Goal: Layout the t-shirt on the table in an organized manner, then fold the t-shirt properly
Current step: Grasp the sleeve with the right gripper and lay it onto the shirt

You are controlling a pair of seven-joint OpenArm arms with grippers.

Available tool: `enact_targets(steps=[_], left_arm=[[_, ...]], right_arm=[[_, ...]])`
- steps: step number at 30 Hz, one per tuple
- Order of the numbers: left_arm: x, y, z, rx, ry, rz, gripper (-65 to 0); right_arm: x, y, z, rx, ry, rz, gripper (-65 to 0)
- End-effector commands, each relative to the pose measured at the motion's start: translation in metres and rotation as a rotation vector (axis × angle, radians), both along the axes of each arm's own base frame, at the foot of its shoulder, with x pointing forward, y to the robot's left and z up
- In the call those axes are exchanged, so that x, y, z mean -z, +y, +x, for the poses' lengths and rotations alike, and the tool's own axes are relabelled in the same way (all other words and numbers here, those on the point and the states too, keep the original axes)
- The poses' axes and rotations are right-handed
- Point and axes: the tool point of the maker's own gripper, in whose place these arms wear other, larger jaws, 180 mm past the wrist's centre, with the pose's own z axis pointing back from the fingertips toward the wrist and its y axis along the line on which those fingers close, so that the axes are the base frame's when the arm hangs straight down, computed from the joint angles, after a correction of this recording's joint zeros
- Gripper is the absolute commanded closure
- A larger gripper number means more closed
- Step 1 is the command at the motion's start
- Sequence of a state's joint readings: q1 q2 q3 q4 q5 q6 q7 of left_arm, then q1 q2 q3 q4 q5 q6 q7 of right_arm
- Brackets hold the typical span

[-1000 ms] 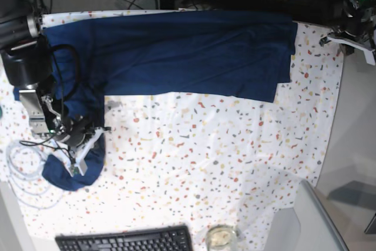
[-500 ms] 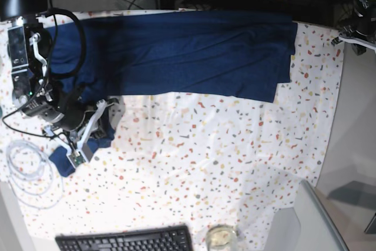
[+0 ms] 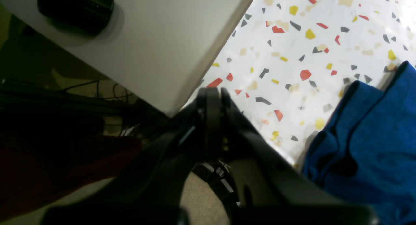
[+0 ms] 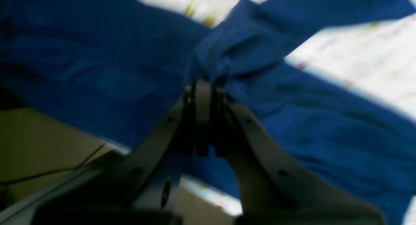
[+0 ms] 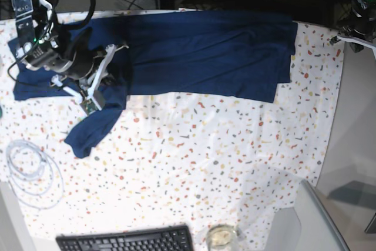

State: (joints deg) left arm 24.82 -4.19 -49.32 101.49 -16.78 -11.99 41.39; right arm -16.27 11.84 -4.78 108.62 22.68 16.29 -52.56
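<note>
The dark navy t-shirt (image 5: 200, 51) lies spread along the far edge of the speckled table (image 5: 223, 157). At its left end my right gripper (image 5: 117, 77) is shut on a bunched fold of the cloth, and a loose flap hangs down from there toward the front left. The right wrist view shows the closed right gripper (image 4: 203, 85) pinching t-shirt (image 4: 97, 72) fabric. My left gripper (image 3: 211, 91) is shut and empty, over the table (image 3: 292, 39) edge and apart from the t-shirt (image 3: 373, 137) corner. In the base view the left gripper (image 5: 341, 38) is at the far right.
A black keyboard (image 5: 123, 240) and a glass jar (image 5: 222, 237) sit at the front edge. A coil of white cable (image 5: 29, 168) lies at the left. A grey panel (image 5: 305, 221) stands at the front right. A plain grey surface (image 3: 146, 39) holds a black round object (image 3: 76, 10).
My right gripper has moved from the front left toward the far edge, pulling the gripped t-shirt part with it; the crumpled lump has drawn out into a hanging flap. The left gripper drew back slightly right.
</note>
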Motion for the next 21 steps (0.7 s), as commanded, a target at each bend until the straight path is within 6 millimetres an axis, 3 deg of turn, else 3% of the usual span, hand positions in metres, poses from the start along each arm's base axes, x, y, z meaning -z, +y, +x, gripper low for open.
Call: enact_targets(steps=[1,5,9,12,14,17,21], left_arm=[[-0.011,0.006,0.004,0.008,-0.024,0.033,0.0],[-0.011,0.006,0.005,0.008,-0.026,0.033,0.0],[-0.011,0.008,0.004,0.004,-0.026,0.035,0.0],[-0.012,0.009,0.003,0.002,-0.026,0.038,0.0],[-0.013,0.009,0.001,0.003,-0.024,0.042,0.0],[-0.014,0.005,0.003,0.041,-0.025,0.041,0.0],[-0.021,0.002,-0.001,0.160,-0.026,0.046,0.0]], right_arm=[[-0.009,0.004,0.010,0.001,-0.046,0.026,-0.9],[0.009,0.010,0.003,0.020,0.014,0.046,-2.6],[0.006,0.010,0.006,0.024,0.004,0.047,-18.8],[-0.009,0.007,0.023,0.021,-0.055,0.040,-29.7],[-0.022,-0.008,0.049,0.062,-0.112,0.027,-35.0],[-0.025,-0.045,0.091,0.182,-0.137,0.016,-36.3],[-0.005,-0.088,0.148,0.353,-0.115,0.063,-36.6]])
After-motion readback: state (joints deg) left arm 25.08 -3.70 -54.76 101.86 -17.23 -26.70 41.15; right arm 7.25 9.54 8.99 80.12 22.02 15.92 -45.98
